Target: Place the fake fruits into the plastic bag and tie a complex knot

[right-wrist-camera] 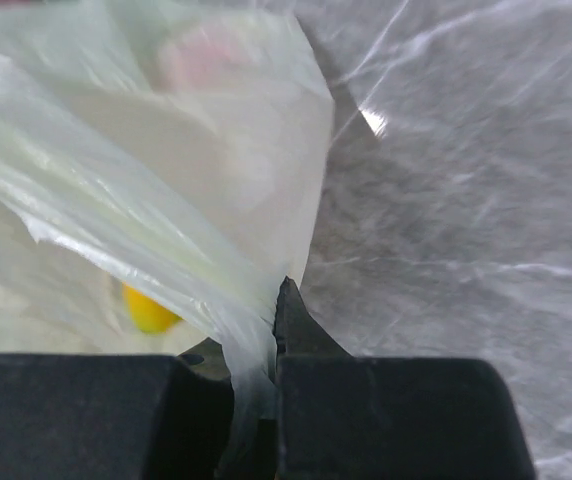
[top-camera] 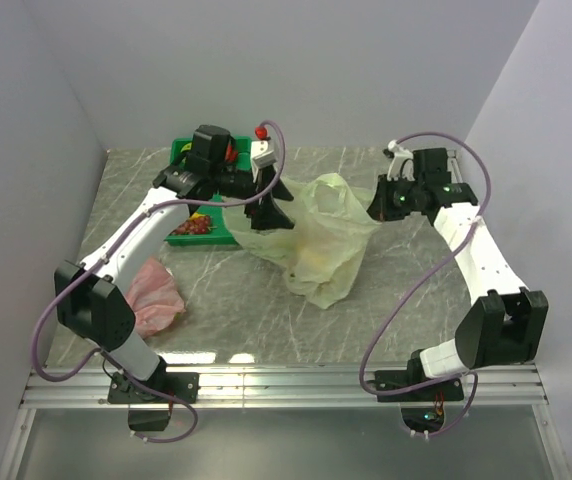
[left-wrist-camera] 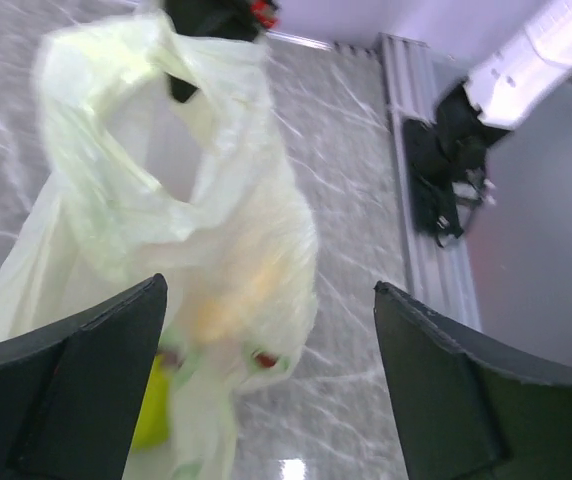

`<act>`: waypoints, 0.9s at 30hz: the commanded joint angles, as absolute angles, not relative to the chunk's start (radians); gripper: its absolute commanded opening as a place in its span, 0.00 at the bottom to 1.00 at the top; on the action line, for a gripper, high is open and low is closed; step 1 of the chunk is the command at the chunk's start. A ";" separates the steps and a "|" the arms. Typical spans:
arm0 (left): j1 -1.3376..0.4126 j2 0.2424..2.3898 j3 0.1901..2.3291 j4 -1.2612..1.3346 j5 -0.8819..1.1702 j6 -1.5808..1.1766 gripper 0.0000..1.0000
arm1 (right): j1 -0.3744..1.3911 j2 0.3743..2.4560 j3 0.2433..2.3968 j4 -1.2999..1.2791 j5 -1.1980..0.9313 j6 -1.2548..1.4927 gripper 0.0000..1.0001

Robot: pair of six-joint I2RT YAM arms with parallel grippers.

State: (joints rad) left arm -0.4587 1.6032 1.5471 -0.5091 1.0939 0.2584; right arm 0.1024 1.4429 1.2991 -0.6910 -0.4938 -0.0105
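Right wrist view: right gripper (right-wrist-camera: 263, 345) clamped on plastic bag (right-wrist-camera: 166, 170) edge; left gripper (left-wrist-camera: 269, 288) spread wide, empty, just beside bag. Yellow fruit (right-wrist-camera: 149, 310) inside bag.

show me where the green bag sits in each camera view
top external: green bag at the centre of the picture.
left wrist: green bag from top left down to centre.
right wrist: green bag fills the left half, pinched in the right gripper.
shared landmark: grey marble table.
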 commanded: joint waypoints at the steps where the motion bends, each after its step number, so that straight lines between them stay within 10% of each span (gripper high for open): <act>1: -0.491 1.549 1.563 -0.280 0.999 0.172 0.94 | 0.091 1.378 1.351 -0.703 -0.529 -0.029 0.00; 12: -0.600 1.767 1.720 -0.325 0.816 0.353 0.98 | 0.109 1.417 1.296 -0.683 -0.543 -0.023 0.00; 23: -0.849 1.698 1.717 -0.969 0.987 0.836 0.12 | 0.109 1.466 1.302 -0.638 -0.465 -0.002 0.00; 25: -0.947 1.680 1.642 -0.985 0.934 0.864 0.15 | 0.110 1.483 1.301 -0.629 -0.466 0.029 0.00; 27: -0.986 1.652 1.558 -0.898 0.836 0.789 0.48 | 0.110 1.491 1.295 -0.615 -0.472 0.046 0.00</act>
State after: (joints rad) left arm -0.9146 1.7256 1.6382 -0.8520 0.8967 0.7582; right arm 0.1024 1.4811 1.2999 -0.6693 -0.4866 0.0120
